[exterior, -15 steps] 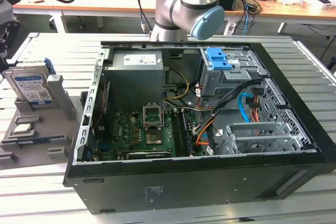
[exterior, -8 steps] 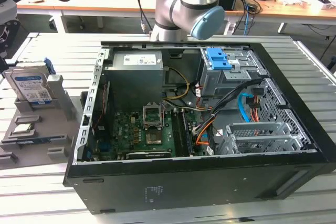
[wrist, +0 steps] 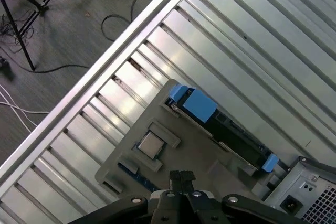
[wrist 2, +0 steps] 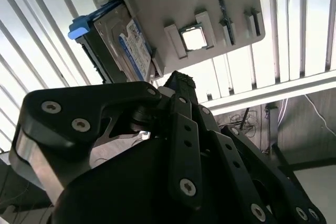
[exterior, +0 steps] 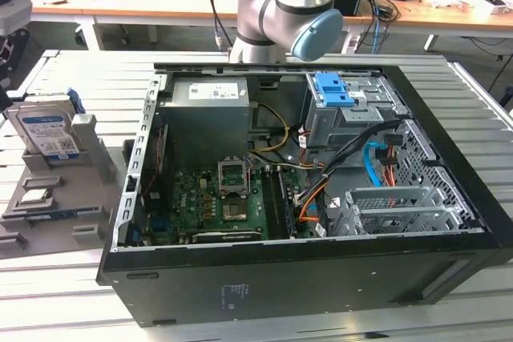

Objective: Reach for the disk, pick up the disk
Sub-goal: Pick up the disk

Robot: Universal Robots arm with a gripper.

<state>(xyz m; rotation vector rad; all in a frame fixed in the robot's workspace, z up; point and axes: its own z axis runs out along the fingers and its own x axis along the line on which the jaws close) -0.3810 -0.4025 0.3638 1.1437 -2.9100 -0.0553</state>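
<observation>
Exterior view, from the largest thing down: a slatted metal table [exterior: 56, 314] under everything. On it, an open black computer case [exterior: 304, 286] lying on its side, board, cables and drive cages exposed. Behind the case, the grey and light-blue joint of the robot arm [exterior: 292, 14]. At the exterior view's left of the case, just beside it, a grey plastic holder [exterior: 90, 158] flat on the slats.

Upright on edge in a slot of that holder, the disk [exterior: 44, 130]: silver-grey, blue-and-white label towards the camera, blue rail at its far edge. Seated in the slot, touched by nothing else.

From above in the first wrist view: the holder [wrist: 210, 161], with the disk [wrist: 236, 139] as a dark narrow edge between blue end pieces, near the case's corner. Over the holder, the gripper [wrist: 181, 178], black fingertips pressed together with nothing between them, apart from the disk.

In the second wrist view: the gripper [wrist 2: 181, 83] pointing towards the holder [wrist 2: 231, 9], the disk [wrist 2: 126, 45] beyond the tips and clear of them.

Smallest: a square silver chip [exterior: 36, 195] in a shallow recess of the holder, near the disk; also in both wrist views [wrist: 150, 145] [wrist 2: 194, 39].
</observation>
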